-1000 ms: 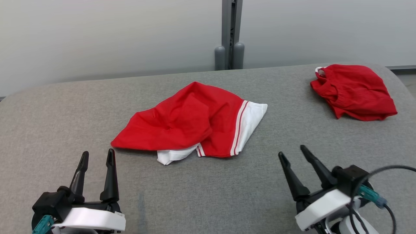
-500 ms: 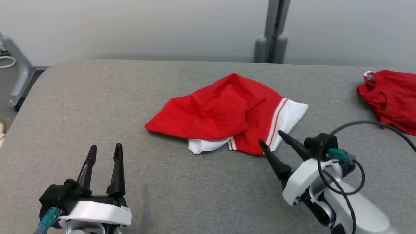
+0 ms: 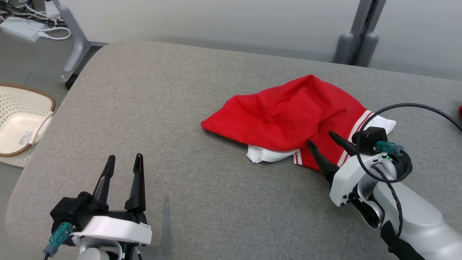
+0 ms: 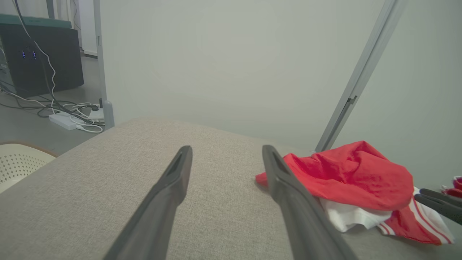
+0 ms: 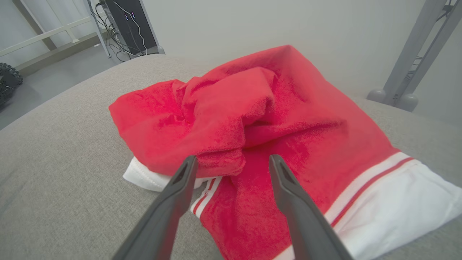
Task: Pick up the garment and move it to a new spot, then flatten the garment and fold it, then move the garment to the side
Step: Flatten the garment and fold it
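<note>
The garment [image 3: 288,115] is a crumpled red piece with white, red-striped hems, lying on the grey padded table [image 3: 180,108]. It also appears at the right of the left wrist view, garment [image 4: 353,177], and fills the middle of the right wrist view, garment [image 5: 267,115]. My right gripper [image 3: 319,139] stands open at the garment's near right edge, its fingertips over the red cloth beside the striped hem; in its own view the right gripper [image 5: 232,159] has red cloth showing between its fingers. My left gripper [image 3: 123,159] is open over bare table at the near left, well away from the garment.
A cream perforated basket [image 3: 21,122] stands on the floor left of the table. A grey stand leg [image 3: 74,43] and white cables [image 3: 39,32] lie beyond the table's far left corner. A grey post [image 3: 355,39] rises behind the table. A sliver of another red cloth [image 3: 460,108] shows at the right edge.
The head camera has turned left, so the whole scene shifts right. My right gripper has reached forward to the garment's near right edge. The left gripper has moved to the left.
</note>
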### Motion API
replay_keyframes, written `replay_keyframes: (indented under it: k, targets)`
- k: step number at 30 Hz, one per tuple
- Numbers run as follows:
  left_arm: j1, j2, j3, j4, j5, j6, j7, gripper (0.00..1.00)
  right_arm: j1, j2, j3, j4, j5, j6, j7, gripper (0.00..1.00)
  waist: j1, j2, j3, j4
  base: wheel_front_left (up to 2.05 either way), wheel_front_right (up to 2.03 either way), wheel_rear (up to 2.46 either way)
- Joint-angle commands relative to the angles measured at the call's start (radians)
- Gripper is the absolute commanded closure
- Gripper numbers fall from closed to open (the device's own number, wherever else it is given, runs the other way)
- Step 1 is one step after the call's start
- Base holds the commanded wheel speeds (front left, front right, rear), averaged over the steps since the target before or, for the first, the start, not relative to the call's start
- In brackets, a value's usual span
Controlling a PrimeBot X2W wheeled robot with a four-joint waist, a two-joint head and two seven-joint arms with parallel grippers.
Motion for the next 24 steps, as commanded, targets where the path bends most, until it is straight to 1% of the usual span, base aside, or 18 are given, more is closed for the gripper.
replay_keyframes:
  k: [1, 7, 8, 9, 10, 11, 18, 24]
  targets:
    - [-0.013, 0.003, 0.000, 0.002, -0.003, -0.003, -0.004, 0.00, -0.015, -0.006, 0.009, 0.012, 0.011, 0.000, -0.009, 0.00, 0.0000, -0.0001, 0.010, 0.015, 0.00, 0.00, 0.00]
    - [-0.021, 0.003, -0.002, 0.005, -0.004, -0.006, -0.004, 0.00, -0.060, -0.005, 0.076, 0.055, 0.060, 0.000, -0.035, 0.00, 0.0000, -0.0001, 0.019, 0.035, 0.00, 0.00, 0.00]
    - [-0.022, 0.003, -0.002, 0.005, -0.005, -0.006, -0.004, 0.00, -0.066, -0.006, 0.086, 0.060, 0.068, 0.000, -0.039, 0.11, 0.0000, -0.0001, 0.021, 0.036, 0.00, 0.00, 0.00]
    - [-0.023, 0.003, -0.003, 0.006, -0.005, -0.006, -0.004, 0.00, -0.072, -0.007, 0.097, 0.066, 0.075, 0.000, -0.044, 0.55, 0.0000, -0.0001, 0.022, 0.038, 0.00, 0.00, 0.00]
    - [-0.025, 0.003, -0.003, 0.007, -0.005, -0.006, -0.004, 0.00, -0.077, -0.008, 0.106, 0.072, 0.082, 0.000, -0.048, 0.84, 0.0000, -0.0001, 0.023, 0.040, 0.00, 0.00, 0.00]
    - [-0.026, 0.003, -0.003, 0.007, -0.006, -0.006, -0.004, 0.00, -0.083, -0.008, 0.116, 0.076, 0.087, 0.000, -0.051, 1.00, 0.0000, -0.0001, 0.023, 0.041, 0.00, 0.00, 0.00]
    - [-0.015, 0.003, 0.007, 0.011, 0.000, -0.001, -0.004, 0.00, -0.111, -0.017, 0.158, 0.081, 0.136, 0.000, -0.075, 1.00, 0.0000, -0.0001, 0.007, 0.030, 0.00, 0.00, 0.00]
    - [0.006, 0.003, 0.014, 0.010, -0.003, -0.001, -0.004, 0.00, -0.128, -0.079, 0.150, 0.036, 0.148, 0.000, -0.085, 1.00, 0.0000, -0.0001, -0.029, -0.024, 0.00, 0.00, 0.00]
